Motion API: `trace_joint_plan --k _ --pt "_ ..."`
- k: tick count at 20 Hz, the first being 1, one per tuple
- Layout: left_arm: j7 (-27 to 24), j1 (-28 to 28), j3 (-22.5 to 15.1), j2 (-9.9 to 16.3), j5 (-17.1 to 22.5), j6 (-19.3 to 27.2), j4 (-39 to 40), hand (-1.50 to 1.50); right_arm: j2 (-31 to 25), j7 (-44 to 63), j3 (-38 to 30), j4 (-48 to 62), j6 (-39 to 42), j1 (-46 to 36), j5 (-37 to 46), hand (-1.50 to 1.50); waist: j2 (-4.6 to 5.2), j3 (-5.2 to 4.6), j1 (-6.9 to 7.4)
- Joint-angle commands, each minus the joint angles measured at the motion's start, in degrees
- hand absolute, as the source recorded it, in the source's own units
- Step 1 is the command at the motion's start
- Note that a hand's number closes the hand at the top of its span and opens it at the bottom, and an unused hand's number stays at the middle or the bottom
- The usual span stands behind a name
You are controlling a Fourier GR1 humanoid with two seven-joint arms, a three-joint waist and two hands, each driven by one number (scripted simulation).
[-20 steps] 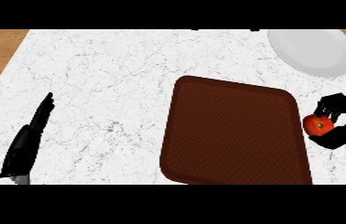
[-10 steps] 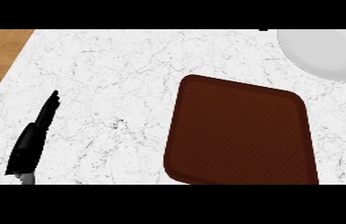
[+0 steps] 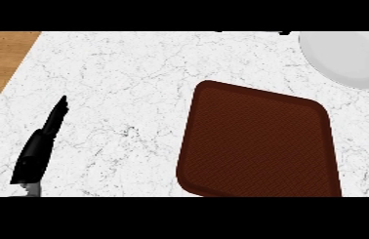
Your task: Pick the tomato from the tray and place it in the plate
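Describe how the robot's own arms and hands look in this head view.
Only the left hand shows, at the lower left over the white marbled counter. It is plain black, long and narrow, tapering to a pointed tip, with a sliver of grey at its base by the lower edge. No cables or markings are visible. The right hand is out of view.

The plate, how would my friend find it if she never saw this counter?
Start at the white marble counter and find the big brown tray. Look past the tray's far right corner, at the view's edge. The plate is there: round, plain pale grey and partly cut off, unlike the dark, round-cornered tray.
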Motion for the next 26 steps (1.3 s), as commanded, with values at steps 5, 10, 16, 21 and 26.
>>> trace_joint_plan --k 5,10,16,21,26 --pt "0.07 -1.55 -1.04 -0.32 -0.79 -0.19 0.10 0.00 -2.10 -17.44 -1.41 9.65 7.13 -6.65 -2.43 1.50 0.13 -0.40 1.80" --pt "0.85 -2.85 -1.86 -0.29 -1.16 -1.09 1.02 0.00 -2.04 -20.89 0.57 15.01 10.93 -13.06 -0.83 1.50 0.08 -0.64 2.49" --pt "-0.14 -2.79 -2.08 -0.50 -1.75 -0.95 1.54 0.00 2.22 -17.72 4.52 20.44 10.47 -21.66 3.21 1.50 0.01 -0.80 2.95" --pt "2.95 -3.39 -1.60 0.18 -1.42 -1.31 -0.95 0.00 5.45 -17.27 8.43 24.42 11.26 -25.22 7.36 1.50 -0.10 -0.72 2.92" --pt "1.81 -4.16 -1.88 -0.67 -1.99 -0.65 0.30 0.00 11.83 -14.55 12.28 27.56 7.03 -28.79 12.06 1.50 0.31 -0.74 3.02"
